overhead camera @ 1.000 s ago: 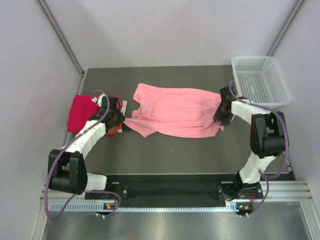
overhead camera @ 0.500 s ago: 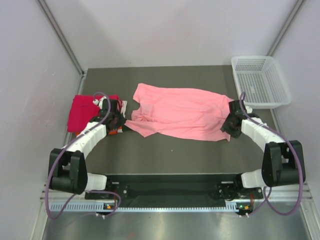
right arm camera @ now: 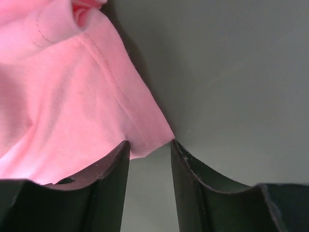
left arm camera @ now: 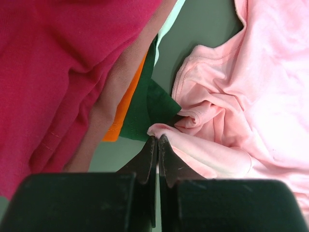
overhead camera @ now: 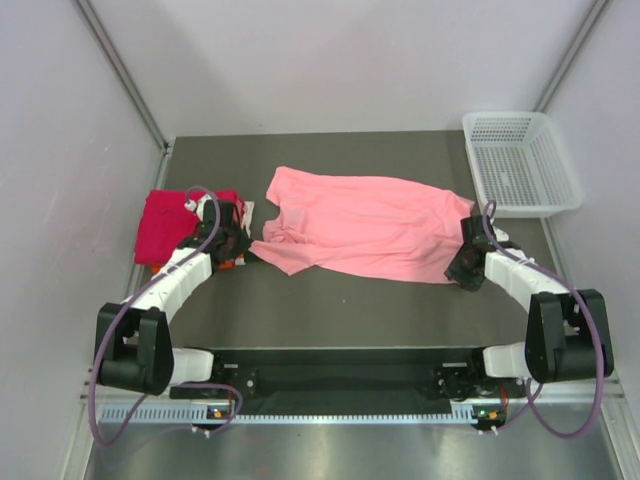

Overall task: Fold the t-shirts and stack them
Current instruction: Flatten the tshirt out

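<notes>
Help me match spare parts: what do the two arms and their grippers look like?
Both the left arm and right arm have white links between chunky black joints. A thin purple cable loops loosely along each. The left gripper and right gripper have plain black fingers, broad at the root, tapering to narrow tips. No markings are readable.

The dark grey table (overhead camera: 330, 305) carries a salmon-pink t-shirt (overhead camera: 360, 225) spread rumpled across its middle, a folded pile at the left, with a magenta-red shirt (overhead camera: 165, 225) on top and orange (left arm camera: 126, 104) and dark green cloth (left arm camera: 145, 108) edging out beneath, and a white mesh basket (overhead camera: 520, 165) at the far right corner.
</notes>
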Action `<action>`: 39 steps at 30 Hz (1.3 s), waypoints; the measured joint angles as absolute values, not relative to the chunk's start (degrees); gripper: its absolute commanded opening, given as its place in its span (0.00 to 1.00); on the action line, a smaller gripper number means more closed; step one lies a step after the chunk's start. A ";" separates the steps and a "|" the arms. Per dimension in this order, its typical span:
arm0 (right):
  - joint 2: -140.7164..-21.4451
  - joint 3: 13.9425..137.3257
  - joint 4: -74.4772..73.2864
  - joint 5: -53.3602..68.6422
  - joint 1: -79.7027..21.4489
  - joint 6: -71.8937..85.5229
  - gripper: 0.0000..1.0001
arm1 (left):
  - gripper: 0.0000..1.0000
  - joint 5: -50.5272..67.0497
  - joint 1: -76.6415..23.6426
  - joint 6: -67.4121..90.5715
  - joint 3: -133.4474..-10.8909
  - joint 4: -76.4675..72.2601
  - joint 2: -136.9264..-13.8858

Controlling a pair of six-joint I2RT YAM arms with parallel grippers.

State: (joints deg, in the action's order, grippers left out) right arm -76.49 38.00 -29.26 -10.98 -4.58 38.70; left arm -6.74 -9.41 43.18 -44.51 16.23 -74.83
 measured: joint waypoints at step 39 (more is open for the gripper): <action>-73.25 69.10 -24.49 1.30 -3.86 33.41 0.00 | 0.00 -5.82 -12.16 44.73 -89.65 30.46 -82.21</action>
